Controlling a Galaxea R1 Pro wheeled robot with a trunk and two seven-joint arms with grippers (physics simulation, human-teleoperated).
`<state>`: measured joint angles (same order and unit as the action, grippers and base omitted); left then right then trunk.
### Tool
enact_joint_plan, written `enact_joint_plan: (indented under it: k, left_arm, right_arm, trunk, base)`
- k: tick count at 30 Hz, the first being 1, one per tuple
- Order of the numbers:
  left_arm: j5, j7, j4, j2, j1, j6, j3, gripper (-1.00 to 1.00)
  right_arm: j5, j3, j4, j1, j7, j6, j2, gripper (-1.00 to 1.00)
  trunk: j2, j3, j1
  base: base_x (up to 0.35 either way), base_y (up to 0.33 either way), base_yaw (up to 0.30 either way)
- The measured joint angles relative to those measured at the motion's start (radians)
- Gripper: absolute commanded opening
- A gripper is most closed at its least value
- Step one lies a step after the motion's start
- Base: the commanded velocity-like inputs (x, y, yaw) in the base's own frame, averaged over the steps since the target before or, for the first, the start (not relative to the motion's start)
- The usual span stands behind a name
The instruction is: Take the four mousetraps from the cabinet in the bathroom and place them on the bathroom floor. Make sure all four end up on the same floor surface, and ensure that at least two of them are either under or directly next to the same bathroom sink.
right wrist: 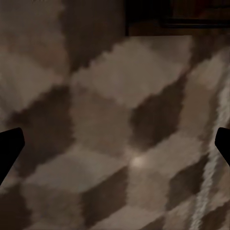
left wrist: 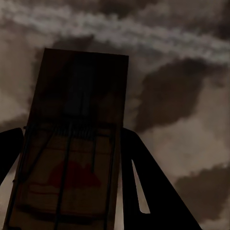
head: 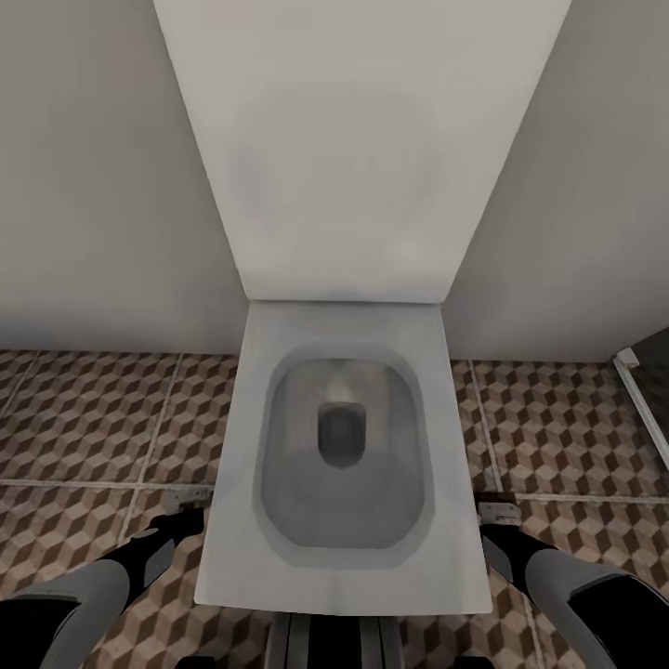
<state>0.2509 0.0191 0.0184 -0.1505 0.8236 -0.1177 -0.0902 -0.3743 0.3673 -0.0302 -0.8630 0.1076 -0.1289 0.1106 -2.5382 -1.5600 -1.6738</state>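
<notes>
Toilet (head: 342,446) fills your head view, its lid raised against the wall, with the bathroom floor (head: 84,418) spread to both sides. Your left gripper (left wrist: 72,153) sits low beside the bowl and holds a mousetrap (left wrist: 76,143) between its fingers (left wrist: 143,177), jaws closed narrow on it, just above the cube-patterned tiles. Your right gripper (right wrist: 115,143) hangs on the other side, jaws wide with only dim, blurred floor between them, apparently close.
</notes>
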Motion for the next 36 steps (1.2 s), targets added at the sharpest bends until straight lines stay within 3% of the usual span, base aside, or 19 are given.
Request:
enact_joint_plan:
  k: [36]
  left_arm:
    - [-0.007, -0.006, 0.008, 0.006, -0.001, -0.006, -0.001, -1.0]
  right_arm:
    - [0.0, 0.0, 0.0, 0.0, 0.001, 0.0, 0.002, 1.0]
  trunk:
    - [0.0, 0.0, 0.0]
  base:
    - [0.0, 0.0, 0.0]
